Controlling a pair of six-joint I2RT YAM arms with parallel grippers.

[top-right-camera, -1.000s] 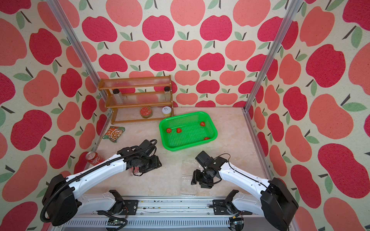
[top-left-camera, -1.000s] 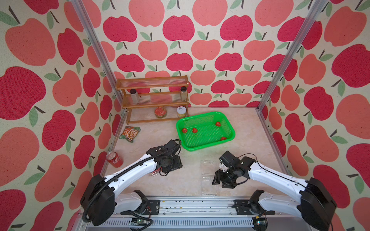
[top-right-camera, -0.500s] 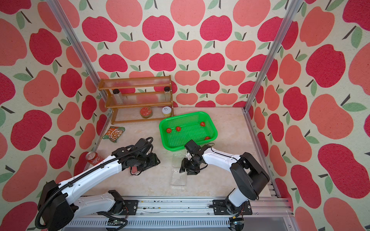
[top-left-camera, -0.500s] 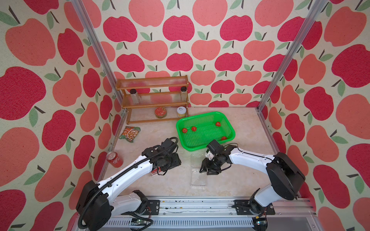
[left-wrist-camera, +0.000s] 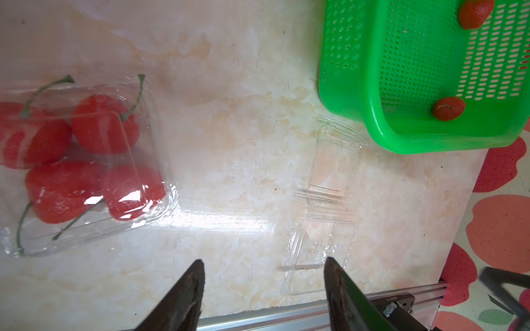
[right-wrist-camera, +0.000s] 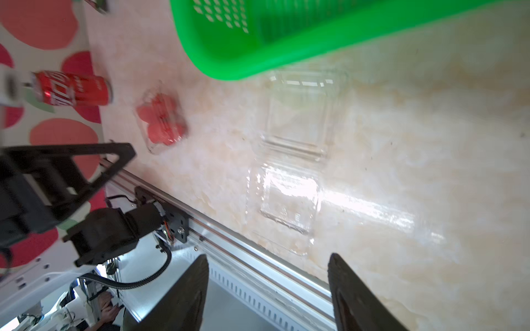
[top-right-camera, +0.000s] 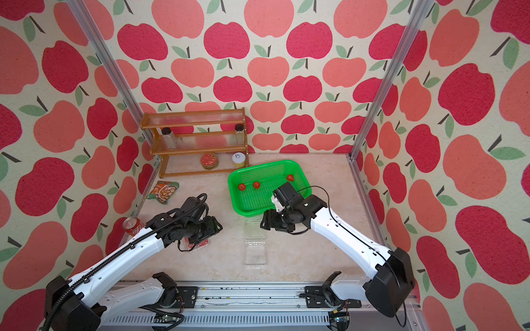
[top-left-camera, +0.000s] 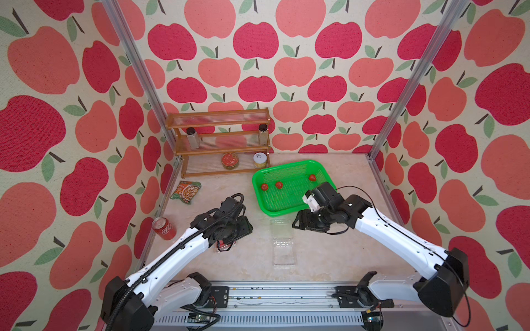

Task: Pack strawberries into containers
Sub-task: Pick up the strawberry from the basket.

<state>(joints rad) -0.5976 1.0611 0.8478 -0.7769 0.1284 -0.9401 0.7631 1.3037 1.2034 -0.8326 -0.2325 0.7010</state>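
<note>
The left gripper (left-wrist-camera: 263,286) and right gripper (right-wrist-camera: 268,286) stand wide and empty, flanking the open container (top-left-camera: 282,240) toward the worktop's (top-left-camera: 329,258) front edge.

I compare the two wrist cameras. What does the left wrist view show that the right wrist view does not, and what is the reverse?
Only the left wrist view: two loose strawberries inside the green basket, and the thin green stems of the packed berries. Only the right wrist view: the red soda can; there the basket shows only its wall. Both: the empty container, lying open near the basket, the filled container and the green basket.
</note>
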